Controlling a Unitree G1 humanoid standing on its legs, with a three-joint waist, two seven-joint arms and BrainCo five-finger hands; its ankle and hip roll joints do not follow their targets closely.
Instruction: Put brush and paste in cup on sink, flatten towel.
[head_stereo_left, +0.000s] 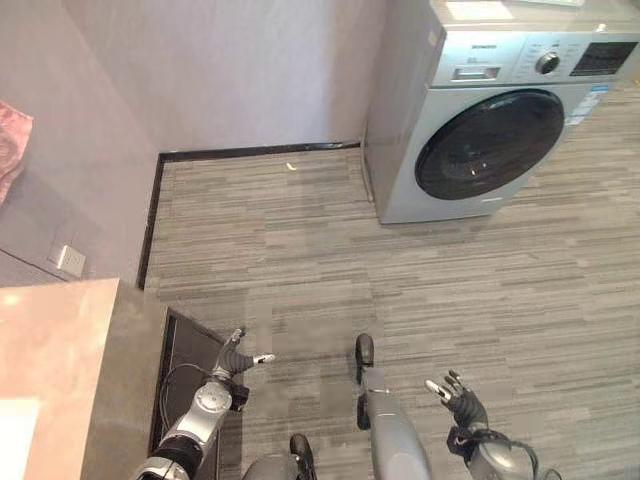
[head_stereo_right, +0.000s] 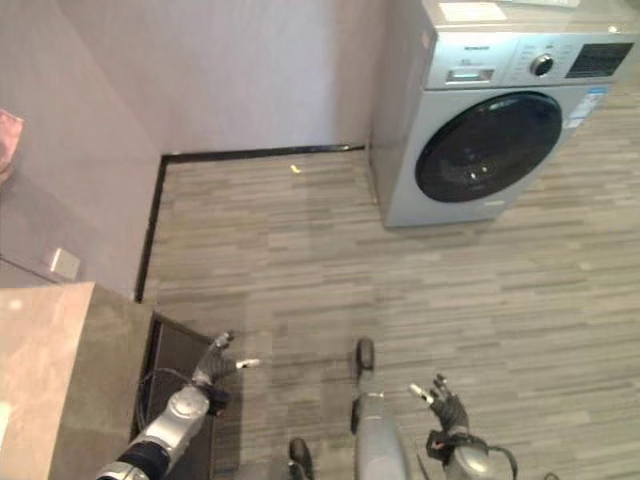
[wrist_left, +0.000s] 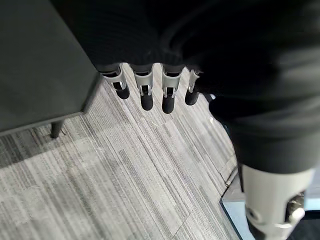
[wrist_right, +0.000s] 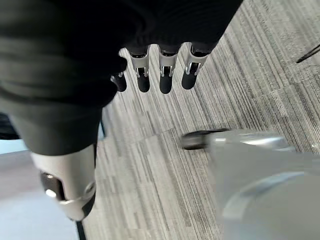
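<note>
My left hand (head_stereo_left: 235, 358) hangs low beside a dark cabinet side (head_stereo_left: 185, 365), fingers straight and spread, holding nothing. In the left wrist view its fingers (wrist_left: 145, 92) point down at bare grey floor. My right hand (head_stereo_left: 458, 398) hangs at the lower right over the floor, open and empty as well. Its fingers (wrist_right: 162, 75) are straight in the right wrist view. A pink cloth (head_stereo_left: 10, 145) shows at the far left edge, above a pale stone countertop (head_stereo_left: 50, 370).
A silver front-loading washing machine (head_stereo_left: 500, 110) stands at the back right against the wall. A wall socket (head_stereo_left: 70, 260) sits on the left wall. A small yellow scrap (head_stereo_left: 290, 166) lies on the grey plank floor near the skirting.
</note>
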